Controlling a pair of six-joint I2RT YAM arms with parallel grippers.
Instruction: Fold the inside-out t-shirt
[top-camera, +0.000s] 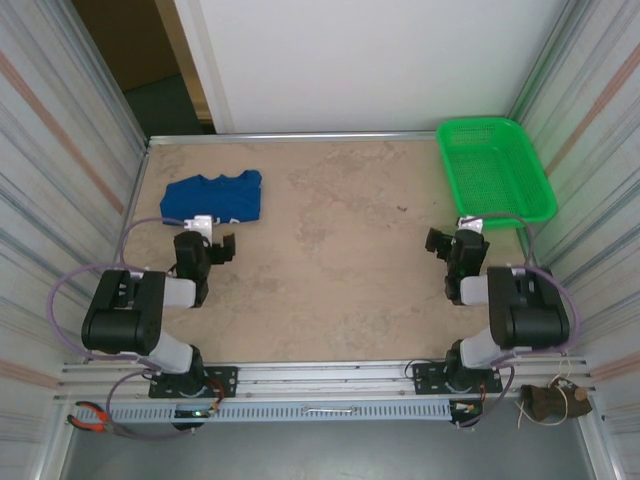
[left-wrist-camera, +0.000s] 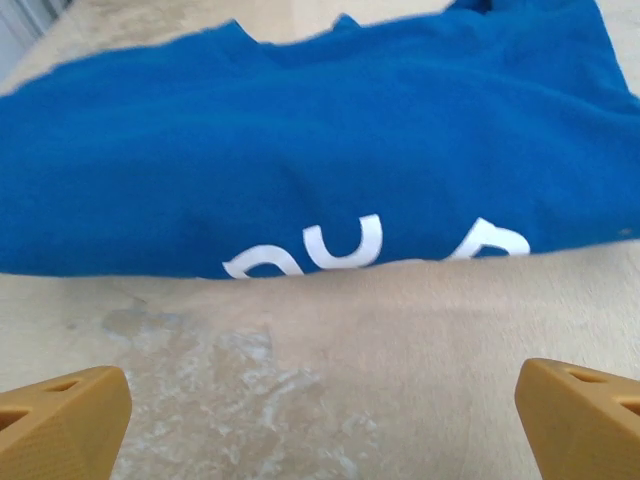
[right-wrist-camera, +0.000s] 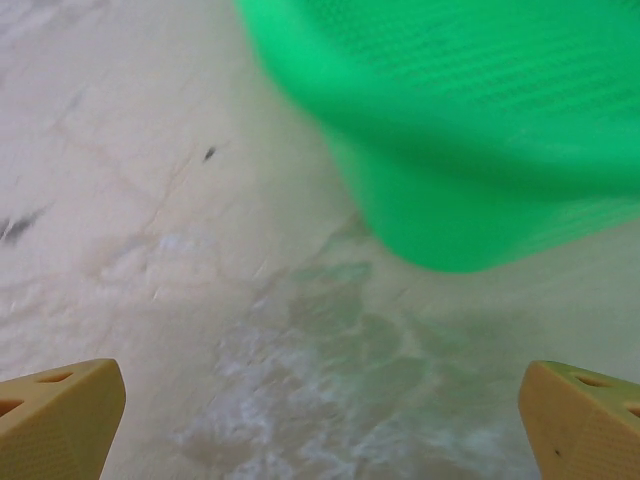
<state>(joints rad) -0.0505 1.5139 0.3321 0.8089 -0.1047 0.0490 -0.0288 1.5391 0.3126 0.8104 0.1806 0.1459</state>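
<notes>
The royal-blue t-shirt (top-camera: 213, 196) lies in a small folded bundle at the far left of the table. In the left wrist view the t-shirt (left-wrist-camera: 300, 150) spreads across the upper half, with white printed letters along its near edge. My left gripper (top-camera: 213, 243) hovers just in front of that near edge, jaws wide open with only bare table between them (left-wrist-camera: 320, 420). My right gripper (top-camera: 452, 244) stands open on the right side, close to the basket's near corner, nothing between its fingers (right-wrist-camera: 320, 420).
A green mesh basket (top-camera: 497, 168) sits at the far right corner; its rounded corner (right-wrist-camera: 450, 130) looms close in the right wrist view. Striped curtains flank the table on both sides. The tan tabletop (top-camera: 340, 250) stretches between the two arms.
</notes>
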